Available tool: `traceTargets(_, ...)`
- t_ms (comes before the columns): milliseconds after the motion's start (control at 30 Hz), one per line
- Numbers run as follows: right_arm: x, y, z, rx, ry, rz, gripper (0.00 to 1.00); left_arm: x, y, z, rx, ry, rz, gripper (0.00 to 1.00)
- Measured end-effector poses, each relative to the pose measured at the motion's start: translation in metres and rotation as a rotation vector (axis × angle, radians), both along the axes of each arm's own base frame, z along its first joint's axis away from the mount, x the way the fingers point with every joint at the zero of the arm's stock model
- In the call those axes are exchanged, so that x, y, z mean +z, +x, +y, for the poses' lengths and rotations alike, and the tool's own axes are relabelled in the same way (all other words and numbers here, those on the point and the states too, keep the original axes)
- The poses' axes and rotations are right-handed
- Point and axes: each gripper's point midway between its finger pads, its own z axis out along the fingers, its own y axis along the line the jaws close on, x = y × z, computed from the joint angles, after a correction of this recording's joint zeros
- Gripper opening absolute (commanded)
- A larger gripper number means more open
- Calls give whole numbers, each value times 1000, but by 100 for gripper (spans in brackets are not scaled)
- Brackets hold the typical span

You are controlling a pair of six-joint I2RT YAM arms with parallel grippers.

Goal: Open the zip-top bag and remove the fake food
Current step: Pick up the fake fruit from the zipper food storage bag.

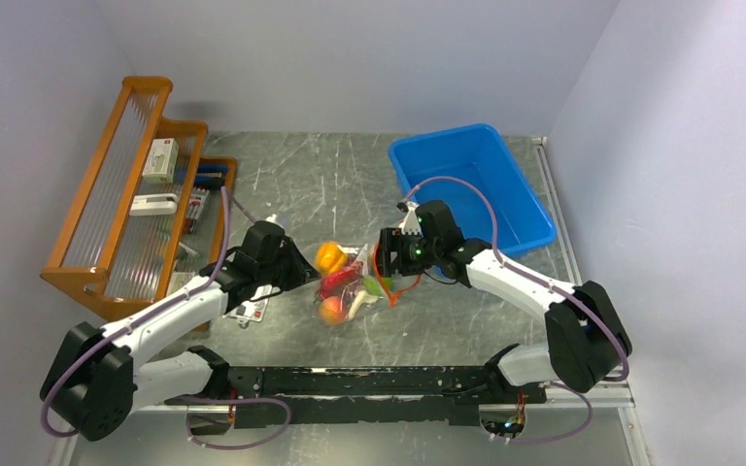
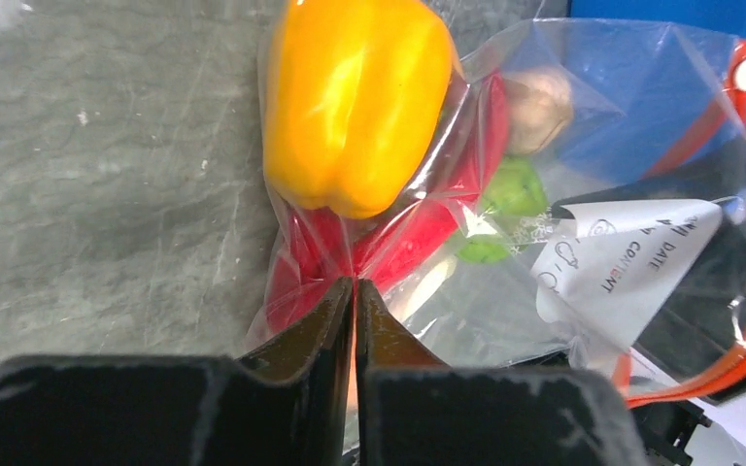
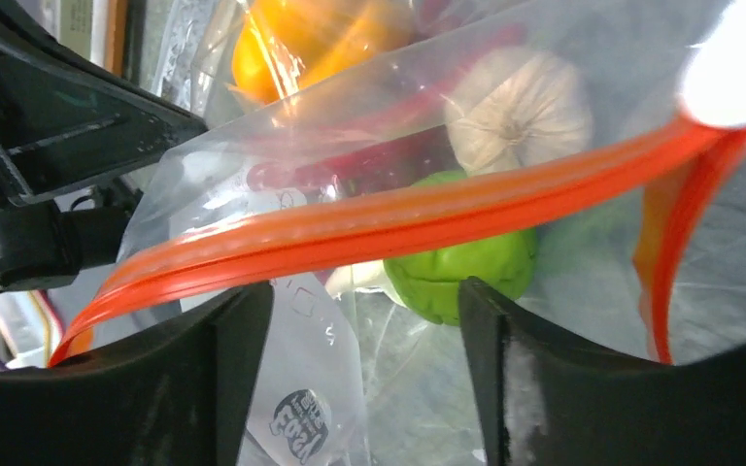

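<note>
Bag from above: it lies mid-desk between my left end effector and right end effector, with the food inside. From my left wrist, the left end effector is clenched on the bag's bottom film, just below the pepper. From my right wrist, the right end effector is released. Its fingers are spread and the orange zip strip crosses just above their tips, with lime and garlic behind. I judge I should pinch one lip only, then pull away from the left anchor.
</note>
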Motion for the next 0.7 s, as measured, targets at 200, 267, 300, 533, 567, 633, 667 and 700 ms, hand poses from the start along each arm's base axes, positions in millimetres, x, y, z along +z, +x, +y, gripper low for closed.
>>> traceTargets(200,-19,-15,10,44,20,74,59,13,-2,20,50,54,-57,7)
traceTargets(267,-24,-22,17,70,6,85,59,16,-3,29,71,77,-74,7)
traceTargets(300,-26,-26,21,84,-3,89,61,18,-4,32,80,83,-83,7)
traceTargets(533,-34,-24,31,86,-106,60,65,29,-8,61,140,163,-138,65)
traceTargets(567,-36,-23,29,76,-119,58,65,30,-9,64,148,173,-140,72)
traceTargets(633,-38,-20,26,61,-138,50,63,31,-10,68,154,185,-143,79)
traceTargets(667,-38,-19,25,55,-142,47,61,30,-10,68,152,188,-141,81)
traceTargets(700,-39,-18,25,50,-146,43,60,28,-10,67,146,192,-135,82)
